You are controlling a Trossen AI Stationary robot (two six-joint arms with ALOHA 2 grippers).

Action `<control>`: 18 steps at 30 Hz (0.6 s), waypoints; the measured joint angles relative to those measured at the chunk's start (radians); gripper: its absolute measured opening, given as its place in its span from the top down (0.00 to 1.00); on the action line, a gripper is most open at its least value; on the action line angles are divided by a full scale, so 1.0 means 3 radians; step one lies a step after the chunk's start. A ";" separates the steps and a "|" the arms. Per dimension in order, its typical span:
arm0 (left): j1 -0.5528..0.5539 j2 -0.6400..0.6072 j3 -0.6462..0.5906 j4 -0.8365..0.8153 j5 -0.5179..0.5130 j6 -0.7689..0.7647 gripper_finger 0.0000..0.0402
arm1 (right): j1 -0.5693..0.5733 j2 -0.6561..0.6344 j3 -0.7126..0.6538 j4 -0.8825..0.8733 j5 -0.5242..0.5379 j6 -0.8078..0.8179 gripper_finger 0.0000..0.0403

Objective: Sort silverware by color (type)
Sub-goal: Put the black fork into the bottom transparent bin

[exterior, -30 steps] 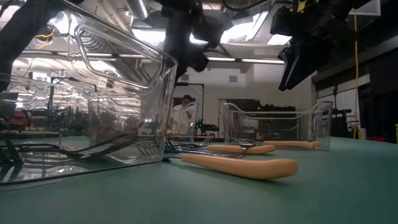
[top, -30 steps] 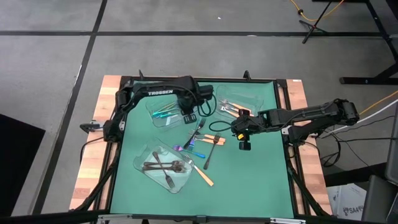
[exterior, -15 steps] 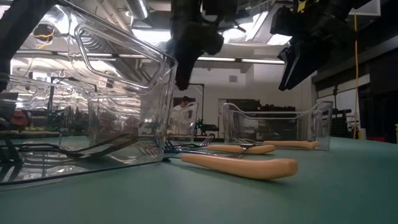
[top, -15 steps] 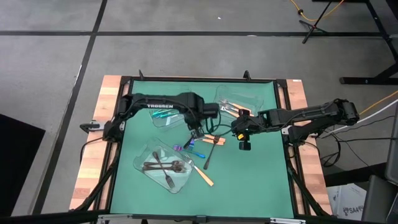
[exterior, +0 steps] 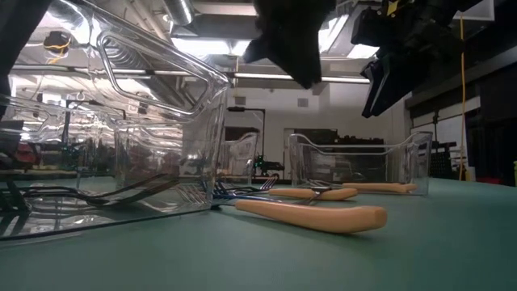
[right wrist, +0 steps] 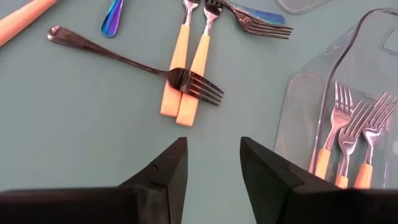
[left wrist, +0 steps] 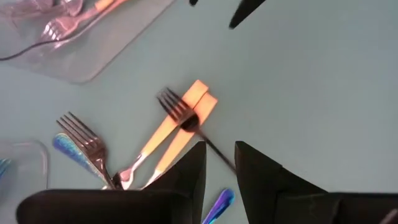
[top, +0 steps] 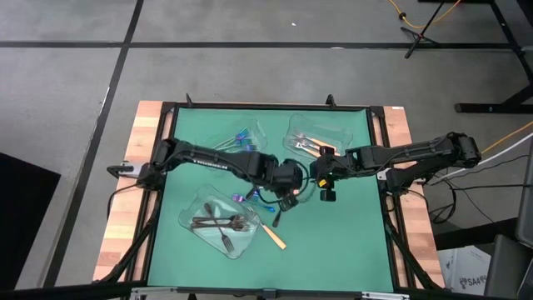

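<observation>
The left pincer (top: 291, 190) hangs with its two dark fingers parted and nothing between them, well above the knot of loose cutlery at the middle of the green bench (top: 350, 242), apparently placed there to pick the next piece. Directly below it, the left wrist view shows a slim dark brown-black fork (left wrist: 186, 121) lying tines-first across the ends of two orange-handled, silver-tined forks (left wrist: 168, 134) that lie side by side. The dark fork rests on top, so it probably has to come off before the orange pair can be taken cleanly. Just beside these lies an iridescent blue-handled fork (left wrist: 79, 144).

The right pincer (top: 325, 177), jaws likewise apart and empty, waits close by on the other side of the same pile, its wrist camera looking down on the crossed forks.

Further out stand three clear plastic rectangular trays, one per kind. The tray with orange-handled forks (top: 313, 138) is on the right arm's side. The tray of iridescent pieces (top: 240, 139) is toward the left arm's base, and the tray of dark forks (top: 218, 223) sits nearest the bench's front. A lone orange-handled utensil (top: 273, 237) lies beside that last tray, still unsorted. The sorting looks well under way but unfinished.
</observation>
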 joint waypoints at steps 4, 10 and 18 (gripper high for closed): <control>-0.0109 0.0000 0.0000 0.0036 -0.0281 -0.0216 0.81 | 0.0000 0.0000 0.0000 0.0003 0.0000 0.0001 0.66; -0.0214 -0.0005 -0.0125 0.0152 -0.0401 -0.0508 0.81 | -0.0001 0.0000 -0.0001 0.0019 0.0000 0.0001 0.66; -0.0240 -0.0006 -0.0627 0.0736 -0.0414 -0.0532 0.81 | -0.0003 0.0000 -0.0001 0.0024 0.0001 0.0001 0.66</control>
